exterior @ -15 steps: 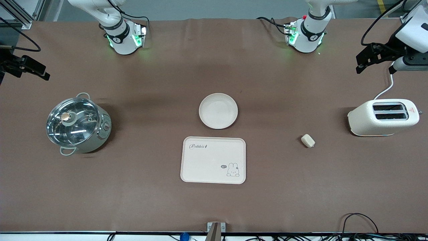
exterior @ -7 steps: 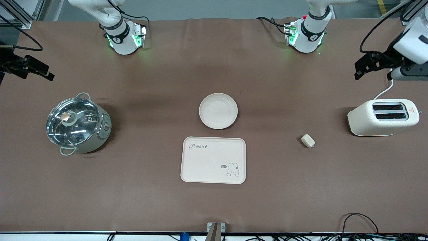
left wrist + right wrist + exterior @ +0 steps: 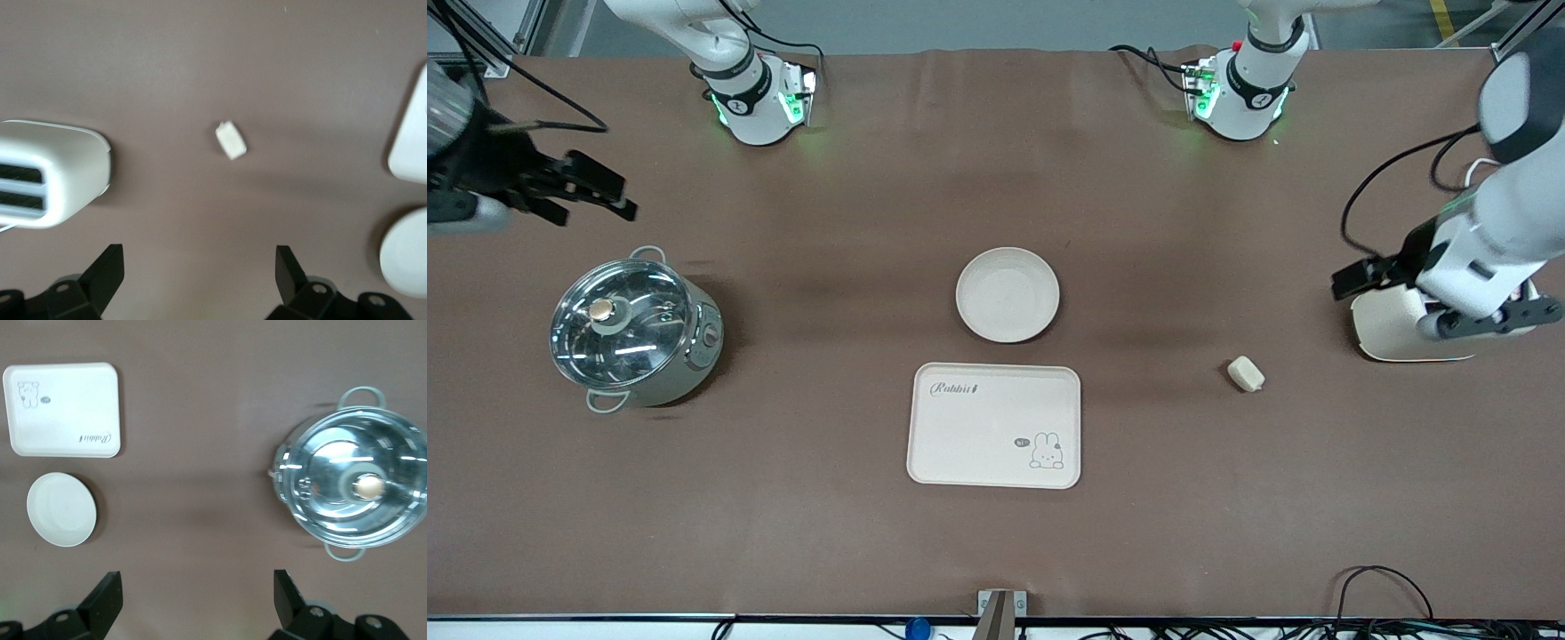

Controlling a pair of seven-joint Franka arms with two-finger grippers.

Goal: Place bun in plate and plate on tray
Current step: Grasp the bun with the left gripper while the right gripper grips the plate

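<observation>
The fingers [image 3: 107, 270] of the left gripper [image 3: 198, 273] are spread wide apart and empty, held in the air over the toaster [image 3: 1383, 324] at the left arm's end of the tabletop [image 3: 1227, 498]. The fingers [image 3: 107, 593] of the right gripper [image 3: 197, 593] are likewise spread apart and empty, held over the tabletop beside the steel pot [image 3: 633, 331] with its glass lid. "Rabbit" is written in script on the tray [image 3: 994, 425], with a small rabbit drawn at the corner diagonal to it. The bun [image 3: 1246, 373], a small pale cream rounded lump, is seen lying on the tabletop between the tray and the toaster. The plate [image 3: 1008, 294], round, plain and cream-white, lies empty just beside the tray, farther from the front camera.
</observation>
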